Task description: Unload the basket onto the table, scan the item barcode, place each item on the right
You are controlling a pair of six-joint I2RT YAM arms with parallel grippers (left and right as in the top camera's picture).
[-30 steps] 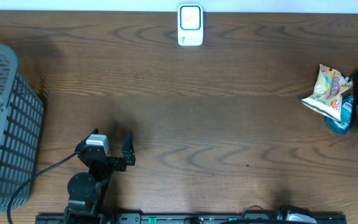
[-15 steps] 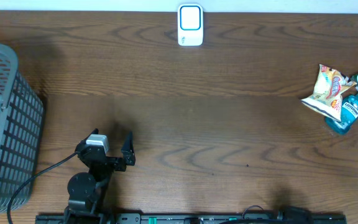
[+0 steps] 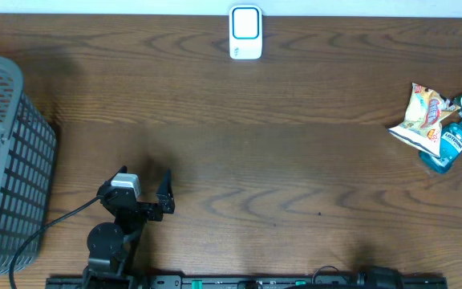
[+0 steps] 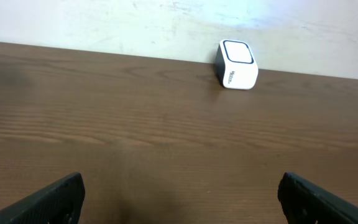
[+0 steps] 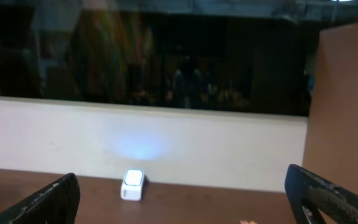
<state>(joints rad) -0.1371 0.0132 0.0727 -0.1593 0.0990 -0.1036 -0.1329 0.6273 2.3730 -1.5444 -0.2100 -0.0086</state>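
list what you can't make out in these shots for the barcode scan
- Barcodes on the snack bag and blue bottle: overhead, too small to see.
- Basket: overhead, cut off by the left edge; what it holds cannot be told.
- Right gripper: overhead, lost past the bottom edge; only its fingertips show in the right wrist view.
- Print on the scanner: too small in every view.
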